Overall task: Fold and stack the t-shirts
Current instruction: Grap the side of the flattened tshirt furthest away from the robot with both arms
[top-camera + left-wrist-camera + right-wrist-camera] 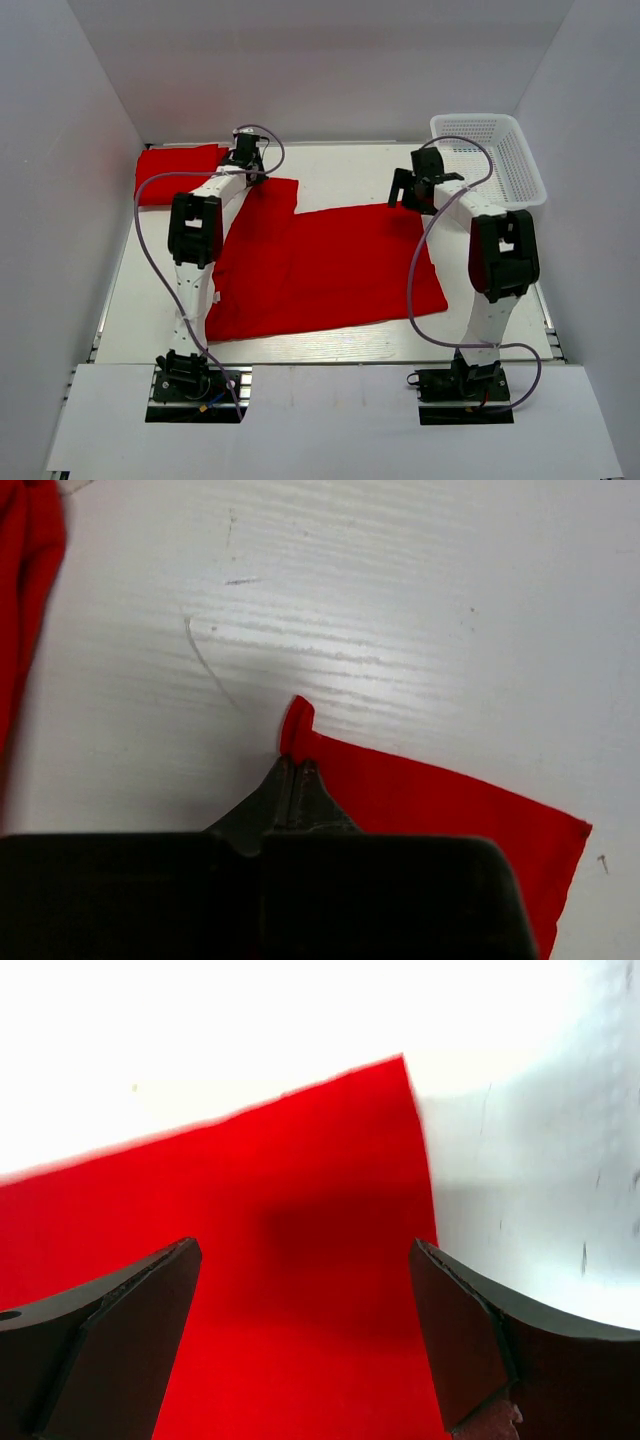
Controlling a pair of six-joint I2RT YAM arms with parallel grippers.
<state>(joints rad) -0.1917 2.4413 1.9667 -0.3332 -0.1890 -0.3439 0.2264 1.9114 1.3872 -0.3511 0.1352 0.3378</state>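
A red t-shirt (320, 265) lies spread flat across the middle of the white table (350, 165). A second t-shirt (175, 170) lies folded at the back left; its edge (25, 600) shows in the left wrist view. My left gripper (245, 155) is down at the spread shirt's far left corner. It is shut on a small pinch of that corner (297, 725), with the rest of the cloth (450, 810) flat on the table. My right gripper (412, 185) hovers over the shirt's far right corner (395, 1075), open (300, 1330), with only red cloth (300, 1160) seen between the fingers.
A white mesh basket (520, 165) stands at the back right, close to the right arm. Grey walls enclose the table on three sides. Bare table runs along the back between the two grippers and right of the shirt.
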